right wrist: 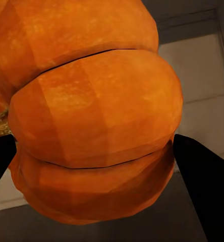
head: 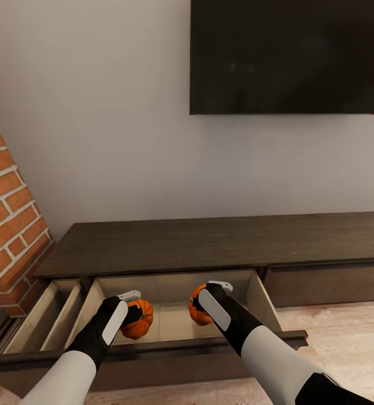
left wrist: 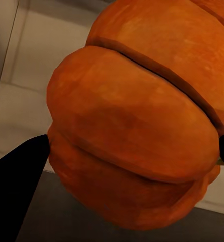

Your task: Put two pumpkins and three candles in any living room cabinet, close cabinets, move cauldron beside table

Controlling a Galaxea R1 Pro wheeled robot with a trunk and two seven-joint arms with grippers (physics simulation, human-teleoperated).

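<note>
The cabinet (head: 209, 242) is a long, low dark-brown unit against the wall, and its left drawer (head: 170, 284) is pulled out, showing a pale beige inside. My left gripper (head: 131, 308) is shut on one orange ribbed pumpkin (head: 140, 322) inside that drawer, near its front. In the left wrist view this pumpkin (left wrist: 137, 116) sits between the dark fingertips (left wrist: 18, 186). My right gripper (head: 206, 301) is shut on the other pumpkin (head: 197, 308) over the drawer's right half. That second pumpkin (right wrist: 92, 116) is wedged between the fingertips (right wrist: 205, 194). The candles and the cauldron are out of view.
A red brick wall (head: 9, 214) juts out at the left, beside a narrow open compartment (head: 40, 315). The cabinet's right drawer front (head: 327, 284) is closed. A black TV (head: 288, 56) hangs on the wall above. Pale wood floor (head: 344, 337) lies to the right.
</note>
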